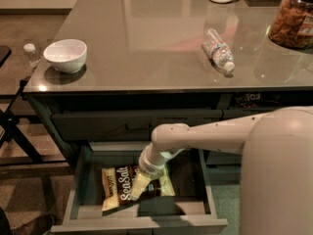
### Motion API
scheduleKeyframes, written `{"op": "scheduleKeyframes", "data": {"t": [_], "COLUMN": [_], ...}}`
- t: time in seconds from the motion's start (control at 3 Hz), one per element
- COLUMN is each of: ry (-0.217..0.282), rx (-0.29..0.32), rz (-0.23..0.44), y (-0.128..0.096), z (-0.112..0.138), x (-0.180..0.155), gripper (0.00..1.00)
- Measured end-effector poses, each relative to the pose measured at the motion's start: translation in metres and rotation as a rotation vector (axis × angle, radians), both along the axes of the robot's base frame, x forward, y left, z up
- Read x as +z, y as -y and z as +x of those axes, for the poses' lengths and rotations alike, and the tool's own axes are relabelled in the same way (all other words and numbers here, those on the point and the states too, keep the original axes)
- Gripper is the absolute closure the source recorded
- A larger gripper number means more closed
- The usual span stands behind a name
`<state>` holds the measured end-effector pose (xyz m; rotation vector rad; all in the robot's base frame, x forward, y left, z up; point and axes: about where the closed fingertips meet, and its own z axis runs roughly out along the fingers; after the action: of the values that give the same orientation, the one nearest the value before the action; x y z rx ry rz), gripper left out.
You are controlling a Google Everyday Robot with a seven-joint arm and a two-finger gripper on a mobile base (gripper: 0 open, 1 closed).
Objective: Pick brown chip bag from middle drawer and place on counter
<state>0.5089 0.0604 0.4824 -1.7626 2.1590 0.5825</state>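
Glossy grey-brown tabletop (146, 48) above, with white bowl (65, 55) and toppled clear bottle (218, 50). Below, flat in the open middle drawer (142, 224): brown chip bag (117, 189), brown centre, pale yellow ends, white "Sea Salt" script. Right half hidden under the pincer (139, 187); grip impossible to tell.

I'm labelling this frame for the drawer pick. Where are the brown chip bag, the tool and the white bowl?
brown chip bag (120, 189): camera view, brown centre near the script.
tool (148, 186): camera view, its lower end, in the middle drawer (146, 211) over the bag.
white bowl (66, 56): camera view, inner wall.
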Motion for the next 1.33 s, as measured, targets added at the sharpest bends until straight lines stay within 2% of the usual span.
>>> {"op": "scheduleKeyframes", "data": {"t": [0.33,0.67,1.0,1.33], "ry": [0.017,0.019,0.005,-0.032], "rx": [0.003,-0.005,-0.014,-0.038], "rz": [0.013,0.022,0.018,0.016], "y": [-0.016,-0.023,-0.024,-0.02], "z": [0.024,0.035,0.038,0.038], "x": [-0.003,-0.004,-0.011,-0.024], "gripper": [0.0,0.0,0.0,0.0]}}
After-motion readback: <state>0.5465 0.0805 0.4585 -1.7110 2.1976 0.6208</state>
